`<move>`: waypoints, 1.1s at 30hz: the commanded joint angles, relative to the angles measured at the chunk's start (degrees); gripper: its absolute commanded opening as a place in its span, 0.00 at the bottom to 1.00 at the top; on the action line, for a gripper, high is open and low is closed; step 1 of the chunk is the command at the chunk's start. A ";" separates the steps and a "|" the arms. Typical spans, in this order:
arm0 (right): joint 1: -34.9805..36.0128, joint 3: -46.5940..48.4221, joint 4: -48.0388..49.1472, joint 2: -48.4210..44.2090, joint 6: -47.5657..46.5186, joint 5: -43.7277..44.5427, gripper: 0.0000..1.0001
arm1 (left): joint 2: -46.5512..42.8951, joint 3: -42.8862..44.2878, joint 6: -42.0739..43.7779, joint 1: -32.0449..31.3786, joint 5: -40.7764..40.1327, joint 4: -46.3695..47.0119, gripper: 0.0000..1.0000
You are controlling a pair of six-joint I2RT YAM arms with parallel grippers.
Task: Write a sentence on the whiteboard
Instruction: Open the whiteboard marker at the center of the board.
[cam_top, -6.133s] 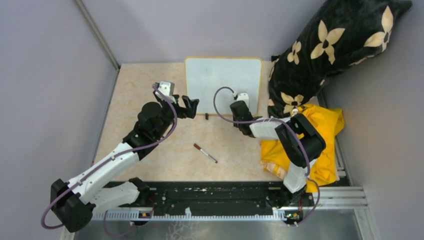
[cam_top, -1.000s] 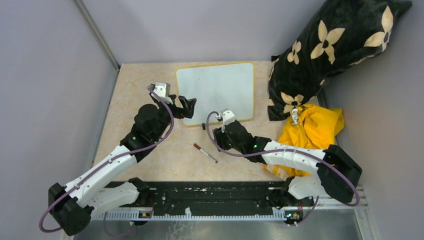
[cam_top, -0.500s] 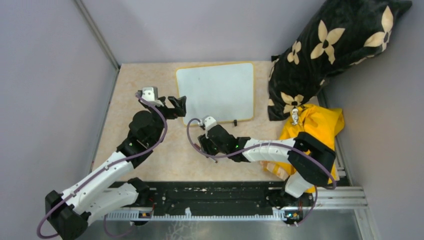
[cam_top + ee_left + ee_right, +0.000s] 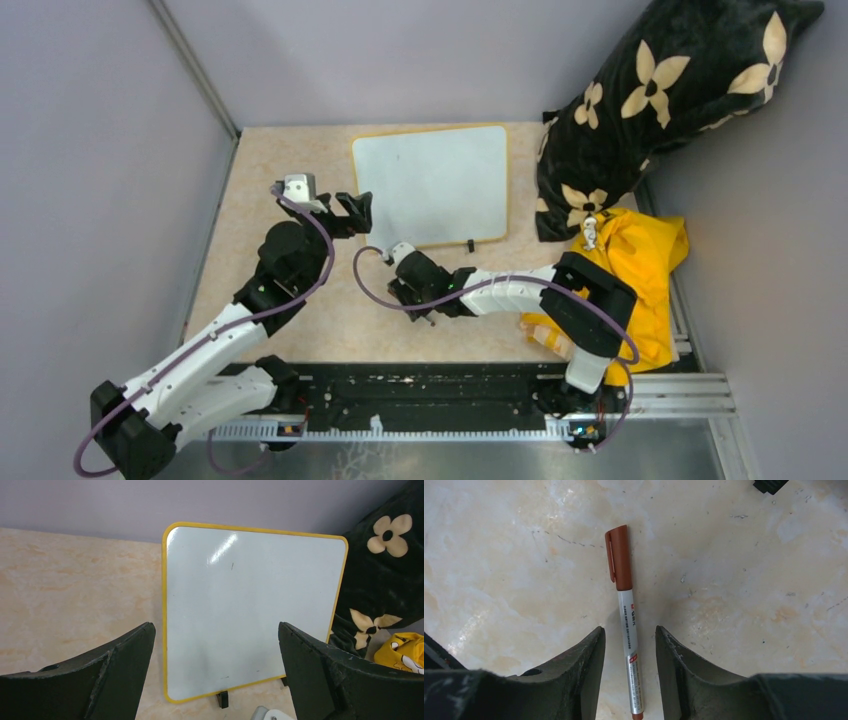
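Nearest the arm bases, the right gripper (image 4: 629, 645) straddles a brown-capped marker (image 4: 628, 615) lying on the table (image 4: 270, 170), its jaws narrow, with small gaps either side. Farther out, the left gripper (image 4: 216, 630) gapes wide, facing the whiteboard (image 4: 250, 605) by the back wall.

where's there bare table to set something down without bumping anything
Open: the far-left corner of the table, between the left wall and the whiteboard. The near strip by the rail, between the left arm and right arm. Crowded: the right side, taken by the pillow and yellow cloth, and the middle, where the right gripper straddles the marker.
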 commanded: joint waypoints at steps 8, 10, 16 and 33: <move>1.37 4.16 -4.36 3.16 -1.30 2.46 0.33 | -0.18 0.95 0.50 -0.31 0.44 0.94 0.99; 1.37 4.14 -5.39 3.40 -0.83 3.88 0.28 | -0.18 0.90 0.53 -0.31 0.46 0.96 0.99; 1.41 1.88 -8.42 1.65 3.08 9.52 0.10 | -0.26 0.88 0.48 -0.27 0.54 1.01 0.99; 1.37 -5.84 -16.52 -8.85 14.66 12.33 0.09 | -0.01 0.87 0.04 -0.28 1.59 1.06 0.99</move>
